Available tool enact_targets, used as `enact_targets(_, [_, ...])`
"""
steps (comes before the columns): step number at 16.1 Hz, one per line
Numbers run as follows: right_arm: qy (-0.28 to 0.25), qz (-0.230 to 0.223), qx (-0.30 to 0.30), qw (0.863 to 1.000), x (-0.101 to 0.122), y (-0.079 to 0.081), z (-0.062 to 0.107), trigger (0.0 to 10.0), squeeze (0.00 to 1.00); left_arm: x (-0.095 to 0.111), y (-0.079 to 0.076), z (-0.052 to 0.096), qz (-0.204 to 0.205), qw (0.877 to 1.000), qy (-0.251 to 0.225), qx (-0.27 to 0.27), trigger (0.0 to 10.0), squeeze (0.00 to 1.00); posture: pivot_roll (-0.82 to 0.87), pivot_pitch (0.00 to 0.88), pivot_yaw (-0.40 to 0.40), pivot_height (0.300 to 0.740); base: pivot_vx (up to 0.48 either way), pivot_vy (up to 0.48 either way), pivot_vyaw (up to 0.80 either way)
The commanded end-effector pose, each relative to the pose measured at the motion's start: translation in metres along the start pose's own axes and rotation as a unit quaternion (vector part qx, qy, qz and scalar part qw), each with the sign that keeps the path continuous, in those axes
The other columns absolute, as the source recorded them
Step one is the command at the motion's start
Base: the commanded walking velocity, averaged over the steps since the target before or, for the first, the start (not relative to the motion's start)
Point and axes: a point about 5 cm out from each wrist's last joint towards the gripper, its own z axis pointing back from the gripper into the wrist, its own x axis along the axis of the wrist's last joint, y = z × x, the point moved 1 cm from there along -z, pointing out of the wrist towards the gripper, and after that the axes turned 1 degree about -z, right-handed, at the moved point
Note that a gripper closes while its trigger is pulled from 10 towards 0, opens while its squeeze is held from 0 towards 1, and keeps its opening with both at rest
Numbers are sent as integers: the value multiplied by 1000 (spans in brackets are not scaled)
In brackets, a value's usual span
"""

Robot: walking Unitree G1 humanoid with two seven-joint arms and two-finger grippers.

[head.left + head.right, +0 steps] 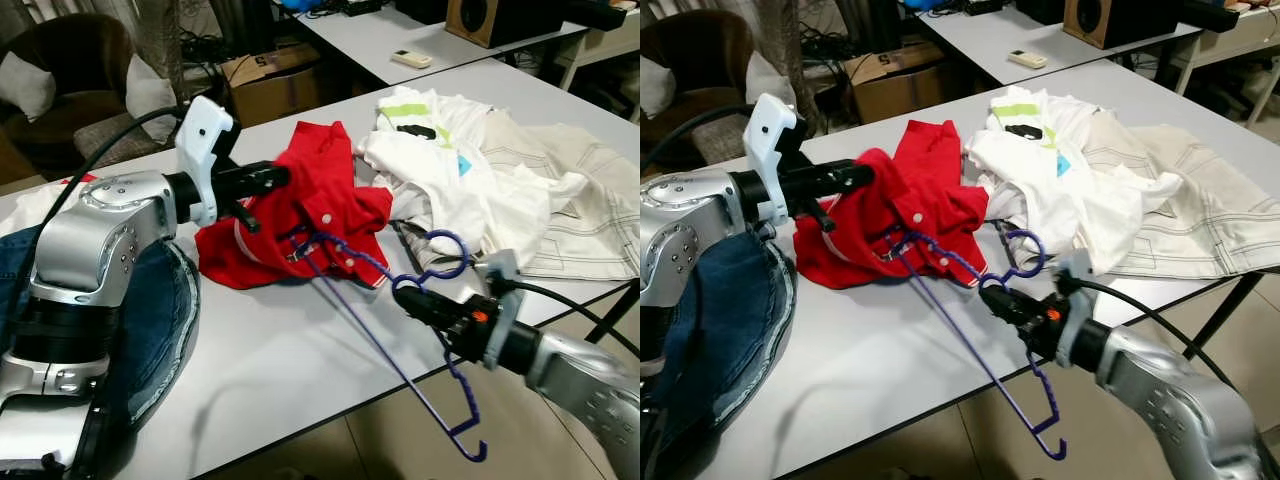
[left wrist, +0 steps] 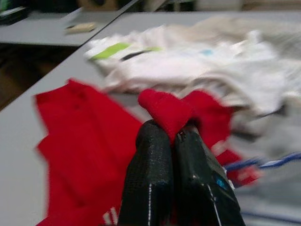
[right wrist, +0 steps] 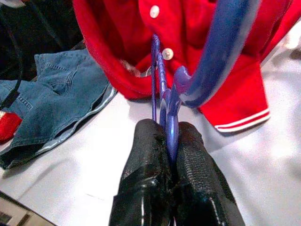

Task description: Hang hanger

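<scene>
— Where's the hanger [image 1: 400,345] now?

— Out over the front edge of the table [image 1: 270,370], pinched at its neck by the right gripper [image 1: 410,298]; those two black fingers are pressed tight on the blue wire. Its long axis slants: one end is poked into the red shirt [image 1: 320,200], the other hangs down past the table edge towards the floor.

— And the other arm?

— The left gripper [image 1: 275,178] is nipped shut on a fold of that same shirt, lifting it a little (the collar side, I'd guess, though it's bunched up).

— So which way does the shirt lie from the hanger hand?

— Up and to the robot's left, along the wire. I reckon the right arm has to push along that slant.
</scene>
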Motion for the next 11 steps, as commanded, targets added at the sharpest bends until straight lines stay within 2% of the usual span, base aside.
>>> enact_targets(1, [-11, 7, -7, 1000, 7, 2, 8, 10000, 0, -3, 10, 7, -5, 999, 11, 37, 0, 0, -75, 0, 125, 740, 0, 0, 0])
enact_targets(3, [-26, 4, -54, 998, 12, -8, 22, 10000, 0, -2, 15, 10, -6, 999, 12, 52, 0, 0, -76, 0, 120, 740, 0, 0, 0])
enact_targets(4, [-50, 5, -76, 996, 21, -12, 34, 10000, 0, -2, 20, 13, -9, 998, 15, 67, 0, 0, -78, 0, 118, 740, 0, 0, 0])
enact_targets(6, [-98, 8, -62, 993, 38, -3, 48, 10000, 0, -3, 24, 15, -18, 996, 21, 84, 0, 0, -83, 0, 119, 740, 0, 0, 0])
enact_targets(7, [-99, 8, -51, 994, 39, 2, 51, 10000, 0, -4, 26, 14, -21, 996, 21, 89, 0, 0, -90, 0, 120, 740, 0, 0, 0])
enact_targets(9, [-72, -2, -67, 995, 27, -1, 45, 10000, 0, -1, 24, 11, -23, 996, 13, 85, 0, 0, -91, 0, 121, 740, 0, 0, 0])
enact_targets(11, [-66, -19, -33, 997, 21, 9, 35, 10000, 0, 5, 18, 8, -19, 998, -4, 68, 0, 0, -88, 0, 117, 740, 0, 0, 0])
